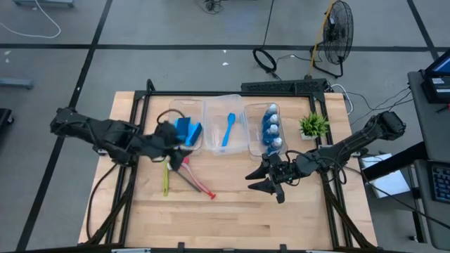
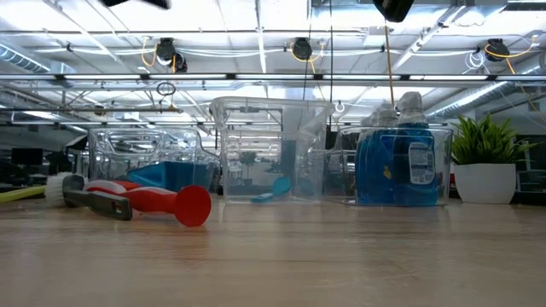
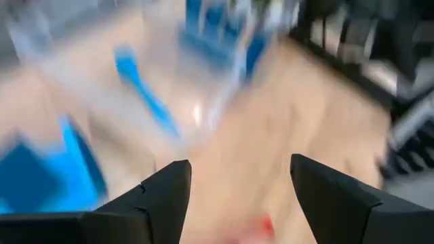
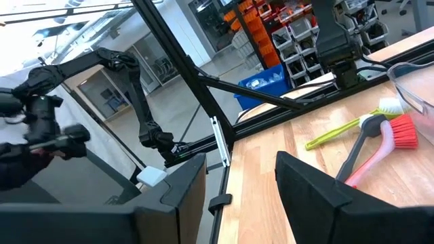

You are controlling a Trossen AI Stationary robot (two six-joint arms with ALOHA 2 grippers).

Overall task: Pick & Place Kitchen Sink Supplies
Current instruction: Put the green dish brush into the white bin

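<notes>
Two dish brushes, a red brush (image 1: 199, 184) and a yellow-green brush (image 1: 166, 179), lie loose on the counter (image 1: 232, 218) at lower left of the high view; sponges (image 1: 188, 130), a light blue spoon (image 1: 228, 129) and bottles (image 1: 271, 128) already sit in clear bins (image 1: 223, 125) above. The left hand (image 1: 171, 140) hovers part open and empty by the sponge bin. The right hand (image 1: 269, 184), centre right, is half open, holding nothing. The brushes look light, stiff and smooth; mid-handle seems the surest grip.
</notes>
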